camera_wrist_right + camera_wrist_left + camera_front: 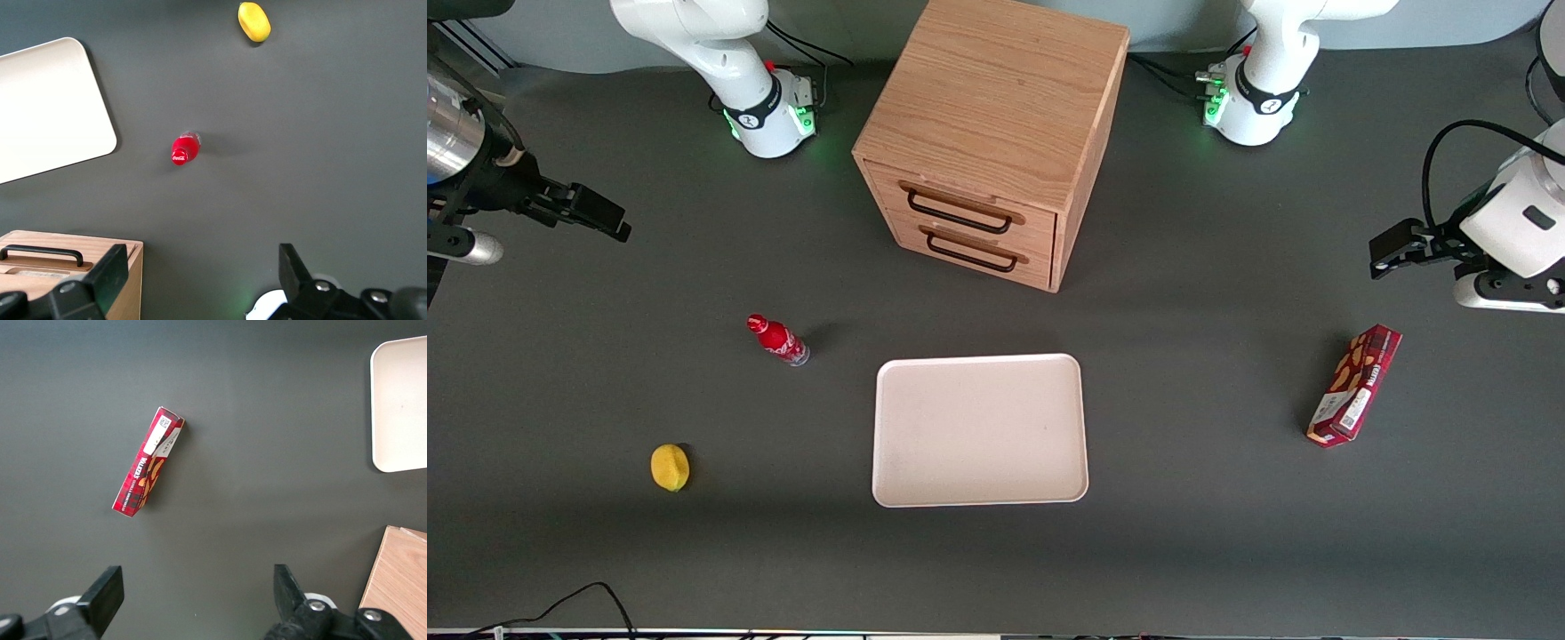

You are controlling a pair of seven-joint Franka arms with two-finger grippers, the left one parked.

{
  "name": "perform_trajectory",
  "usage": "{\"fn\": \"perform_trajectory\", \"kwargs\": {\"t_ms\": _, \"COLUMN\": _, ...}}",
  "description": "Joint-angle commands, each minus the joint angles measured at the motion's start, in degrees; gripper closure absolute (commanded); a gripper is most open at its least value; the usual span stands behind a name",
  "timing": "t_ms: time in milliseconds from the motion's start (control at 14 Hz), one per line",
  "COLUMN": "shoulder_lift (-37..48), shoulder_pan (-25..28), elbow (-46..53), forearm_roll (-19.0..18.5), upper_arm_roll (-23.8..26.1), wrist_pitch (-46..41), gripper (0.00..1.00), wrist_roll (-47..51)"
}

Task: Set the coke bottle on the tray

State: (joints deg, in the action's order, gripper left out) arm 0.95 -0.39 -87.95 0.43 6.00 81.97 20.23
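Note:
The coke bottle (778,340) stands upright on the dark table, small, red, with a red cap and a clear base. It also shows in the right wrist view (185,149), seen from above. The pale tray (979,430) lies flat beside it, toward the parked arm's end and a little nearer the front camera; it also shows in the right wrist view (47,107). My gripper (600,216) hangs high at the working arm's end of the table, well away from the bottle and farther from the front camera than it. Its jaws are open and empty (200,277).
A wooden two-drawer cabinet (992,133) stands farther from the front camera than the tray. A yellow lemon (670,467) lies nearer the camera than the bottle. A red snack box (1353,385) lies toward the parked arm's end.

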Motion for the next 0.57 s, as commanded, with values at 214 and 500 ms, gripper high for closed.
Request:
{"fn": "perform_trajectory", "kwargs": {"t_ms": 214, "shoulder_lift": -1.4, "shoulder_pan": 0.4, "elbow": 2.2, "forearm_roll": 1.2, "upper_arm_roll": -0.3, "wrist_pitch": -3.4, "gripper": 0.0, "wrist_roll": -0.3}}
{"fn": "perform_trajectory", "kwargs": {"t_ms": 500, "shoulder_lift": -1.5, "shoulder_pan": 1.0, "elbow": -5.0, "forearm_roll": 1.8, "upper_arm_roll": 0.6, "wrist_pitch": -0.3, "gripper": 0.0, "wrist_roll": -1.6}}
